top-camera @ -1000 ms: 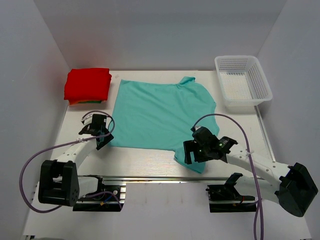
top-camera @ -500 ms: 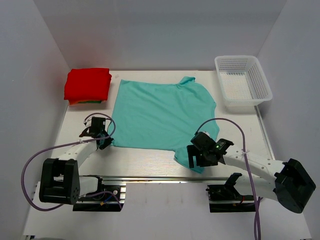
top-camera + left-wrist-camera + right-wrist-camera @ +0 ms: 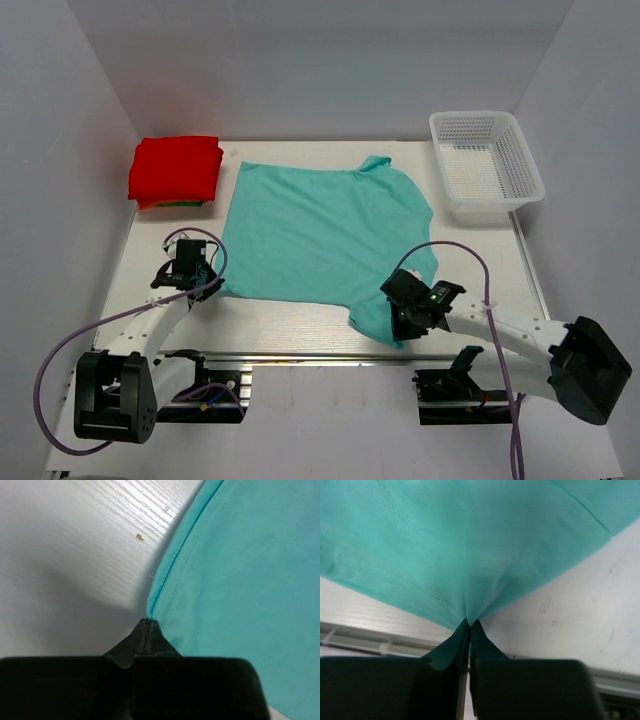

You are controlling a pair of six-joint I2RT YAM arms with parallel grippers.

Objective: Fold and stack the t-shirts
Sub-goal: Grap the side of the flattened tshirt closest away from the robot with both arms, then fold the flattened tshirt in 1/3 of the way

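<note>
A teal t-shirt lies spread flat in the middle of the table. My left gripper is shut on the shirt's near left corner, the hem running away from the fingertips. My right gripper is shut on the shirt's near right sleeve, the cloth puckering into the closed jaws. A red t-shirt sits folded at the far left corner, with an orange edge showing underneath it.
A white mesh basket stands at the far right. A metal rail runs along the near table edge, just on the near side of my right gripper. White walls close in on the left, right and back.
Both grippers have closed on the teal t-shirt, the left first, the right just now. The left arm drew slightly nearer; the right dropped lower onto the sleeve.
</note>
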